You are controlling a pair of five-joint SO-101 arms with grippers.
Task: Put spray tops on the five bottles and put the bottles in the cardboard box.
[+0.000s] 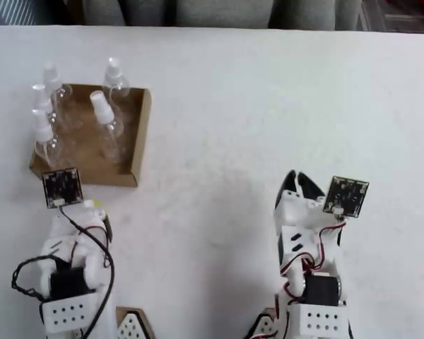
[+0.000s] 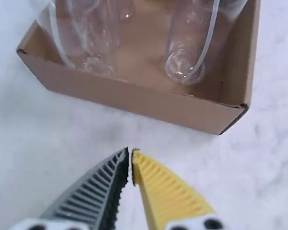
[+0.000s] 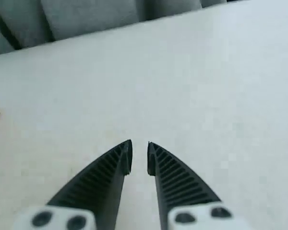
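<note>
**Left tool.** The left tool (image 2: pixel 131 154) is closed. The tips of its grey finger (image 2: pixel 93 191) and yellow finger (image 2: pixel 168 191) meet, and nothing is held between them. It hangs over the bare table (image 1: pixel 233 106).

**Ahead of the left tool.** The box (image 2: pixel 134 103) lies just beyond the tips. Its near wall runs across the tool's line and one corner sits ahead on the yellow-finger side. The clear bases of two bottles (image 2: pixel 182 67) rest on the box floor behind that wall.

**Box contents.** In the high view, five bottles stand inside the box. Each carries a white spray top (image 1: pixel 99 102). Three stand along the box side farthest from the right tool. Two stand nearer the other side.

**Right tool.** The right tool (image 3: pixel 139 155) is almost closed. A narrow gap separates its two black tips, and nothing is held. It sits above the table, well apart from the box, which lies off to its left and farther forward.
</note>
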